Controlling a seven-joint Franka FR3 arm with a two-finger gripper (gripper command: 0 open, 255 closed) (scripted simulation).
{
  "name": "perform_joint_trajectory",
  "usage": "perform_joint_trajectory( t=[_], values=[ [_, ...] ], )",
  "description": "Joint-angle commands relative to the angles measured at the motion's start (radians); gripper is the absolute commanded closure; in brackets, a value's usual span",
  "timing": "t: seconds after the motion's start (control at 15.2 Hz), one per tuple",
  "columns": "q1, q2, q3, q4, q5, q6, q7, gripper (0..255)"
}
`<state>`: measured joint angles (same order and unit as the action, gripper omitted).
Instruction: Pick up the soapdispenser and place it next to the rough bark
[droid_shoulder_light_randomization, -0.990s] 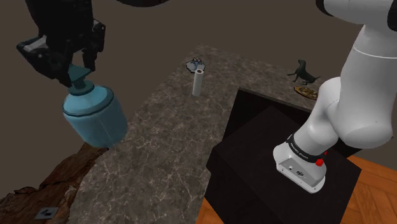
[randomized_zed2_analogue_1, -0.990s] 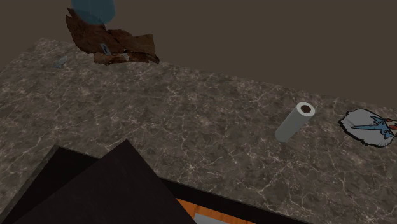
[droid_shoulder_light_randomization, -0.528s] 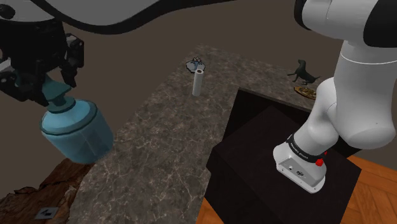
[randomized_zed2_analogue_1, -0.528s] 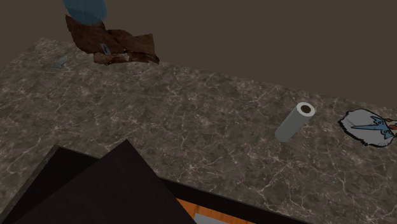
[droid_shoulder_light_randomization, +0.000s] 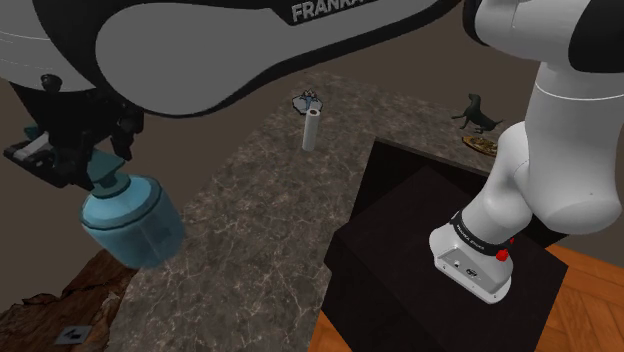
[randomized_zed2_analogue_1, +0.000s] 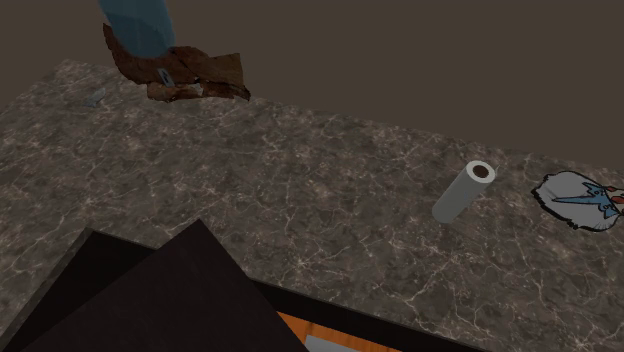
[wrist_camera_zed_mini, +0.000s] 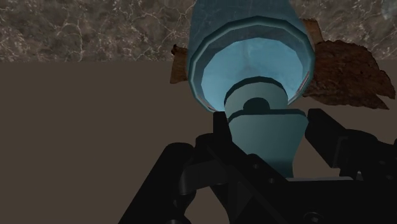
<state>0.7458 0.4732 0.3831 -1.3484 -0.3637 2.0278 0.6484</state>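
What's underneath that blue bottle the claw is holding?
Brown bark at the stone counter's edge, showing either side of the bottle; its middle is covered.

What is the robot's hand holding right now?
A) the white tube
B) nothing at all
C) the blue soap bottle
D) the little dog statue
C: the gripper is shut around the pump top of the blue soap bottle, with a black finger on each side.

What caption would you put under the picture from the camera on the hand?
The gripper clasps a blue soap dispenser by its pump, brown bark lying beyond it.
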Motion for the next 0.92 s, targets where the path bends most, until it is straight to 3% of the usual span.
perform_joint_trajectory(
  t=[0.0, 0.86],
  values=[
    [-0.002, 0.001, -0.001, -0.021, -0.003, 0.023, 0.006, 255],
    [-0.006, 0.033, -0.018, -0.146, -0.037, 0.174, 0.05, 255]
  ],
)
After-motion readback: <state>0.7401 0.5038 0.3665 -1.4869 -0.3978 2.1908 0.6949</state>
